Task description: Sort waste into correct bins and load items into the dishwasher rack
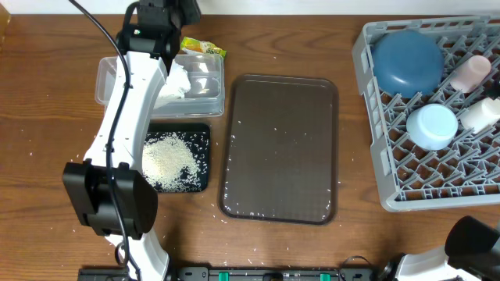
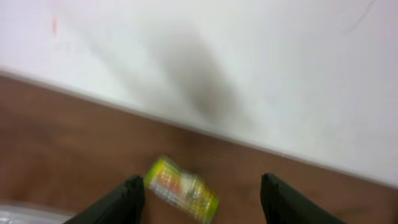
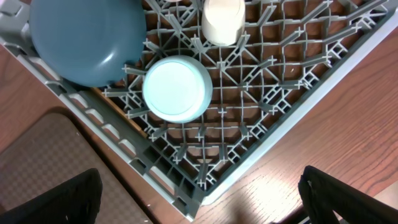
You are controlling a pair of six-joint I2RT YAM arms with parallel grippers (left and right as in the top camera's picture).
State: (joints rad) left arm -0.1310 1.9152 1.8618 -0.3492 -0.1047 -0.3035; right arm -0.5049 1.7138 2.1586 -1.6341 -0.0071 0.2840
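While the left fingers (image 2: 121, 202) stand wide open, the wrapper (image 2: 181, 188) lies on the table (image 2: 62, 137) between them, touching neither; that view is blurred.

Left of the tray (image 1: 281, 148), far side: tub (image 1: 109, 78) holding the tissue (image 1: 176, 82), with the wrapper just beyond its far edge.

Left of the tray, near side: black bin (image 1: 201, 134) holding a heap of rice (image 1: 168, 160). Stray grains lie on the tray and on the table about it.

Right of the tray: rack (image 1: 375, 156). It holds the blue bowl (image 1: 406, 61) and pale bowl (image 1: 432, 126), both seemingly mouth down. The pink cup (image 1: 471, 72) and white cup (image 1: 480, 113) lie on their sides, farther from the tray.

Right fingers (image 3: 56, 199): spread wide, holding nothing, over the rack's near corner.
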